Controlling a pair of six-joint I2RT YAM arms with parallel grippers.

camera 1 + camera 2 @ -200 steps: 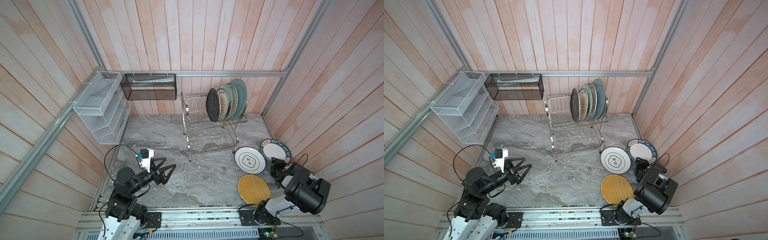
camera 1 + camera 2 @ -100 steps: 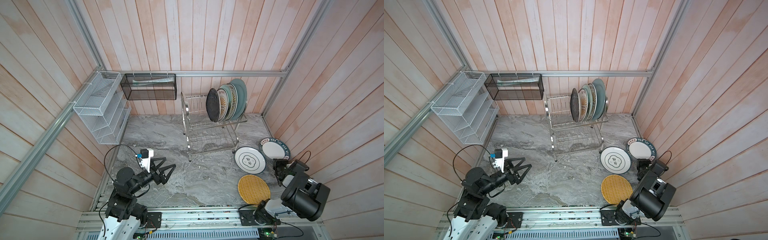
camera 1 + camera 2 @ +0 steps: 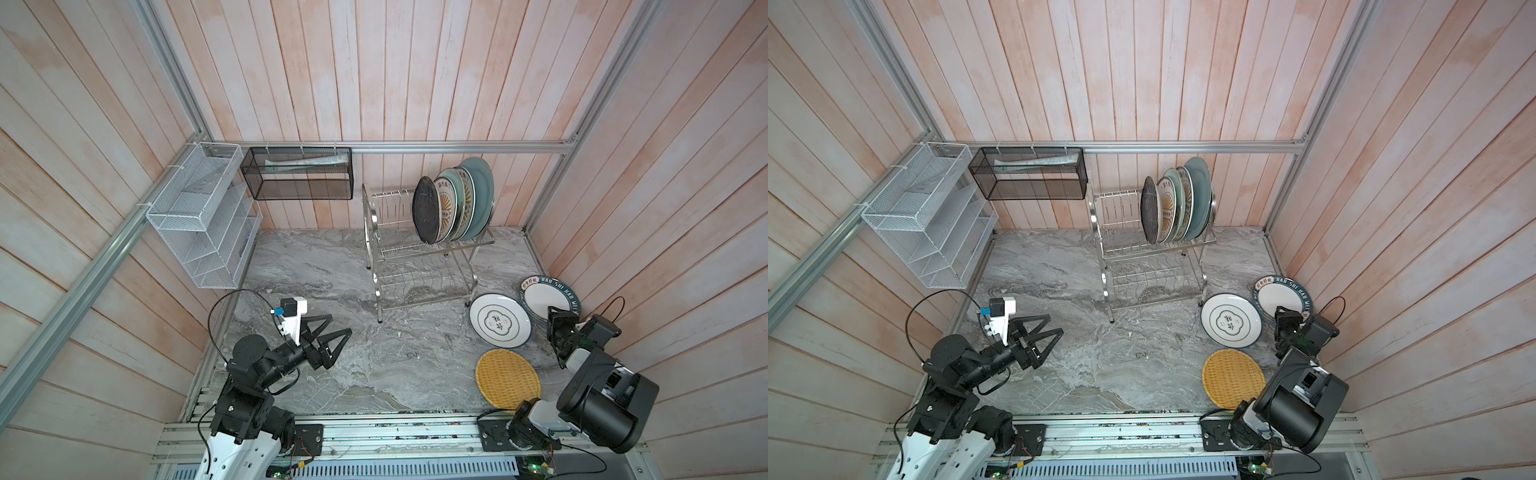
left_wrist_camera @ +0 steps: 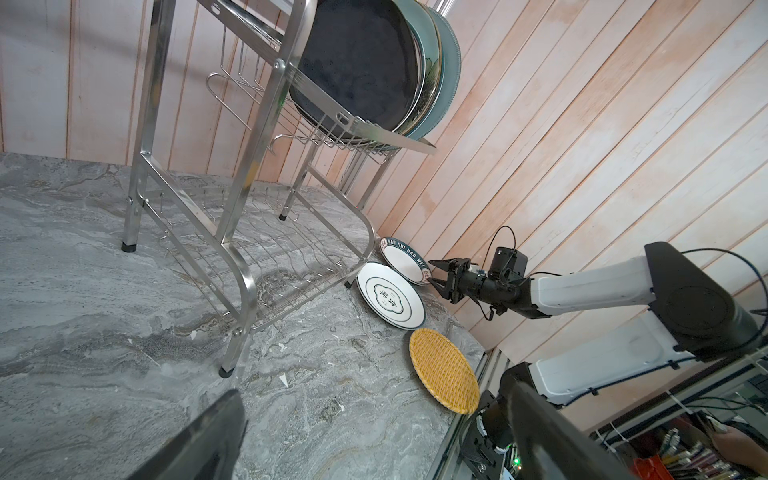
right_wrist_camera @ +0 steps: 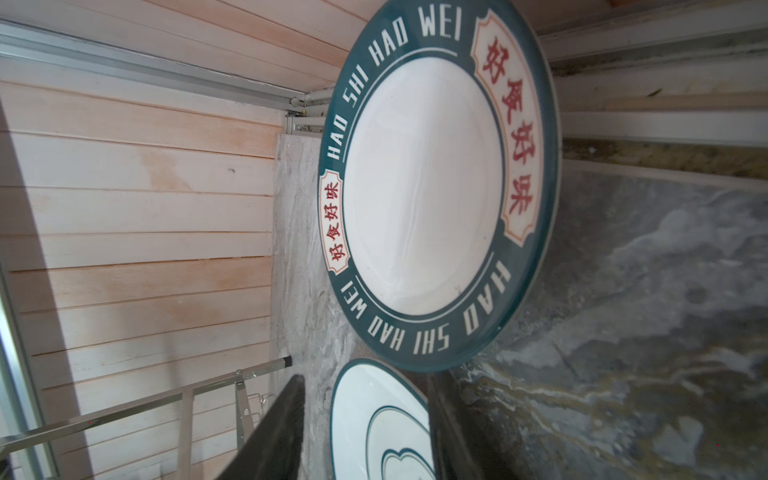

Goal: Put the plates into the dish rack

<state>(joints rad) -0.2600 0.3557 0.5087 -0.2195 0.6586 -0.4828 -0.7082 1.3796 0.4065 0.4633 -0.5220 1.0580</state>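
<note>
The dish rack [image 3: 415, 266] [image 3: 1142, 266] [image 4: 187, 199] stands at the back, with several plates upright on its top tier; the dark navy one [image 3: 426, 210] [image 3: 1150, 210] is leftmost. Three plates are on the table at the right. They are a white lettered plate [image 3: 544, 295] [image 5: 424, 187] tilted by the wall, a white emblem plate [image 3: 500, 320] [image 5: 374, 424] and a yellow woven plate [image 3: 508, 378] [image 4: 442, 382]. My right gripper [image 3: 559, 328] [image 4: 432, 272] is open just short of the lettered plate's rim, holding nothing. My left gripper [image 3: 340, 325] [image 3: 1054, 324] hangs open and empty at the left.
A white mesh organiser [image 3: 199, 220] and a black mesh basket [image 3: 299, 178] hang on the back-left walls. The right wall stands close behind the lettered plate. A metal rail [image 3: 374, 432] runs along the table's front edge.
The right arm's elbow has dropped toward the front edge, while its gripper stayed beside the lettered plate. The left arm and the other plates have not moved, but the lettered plate has shifted slightly toward the back left.
</note>
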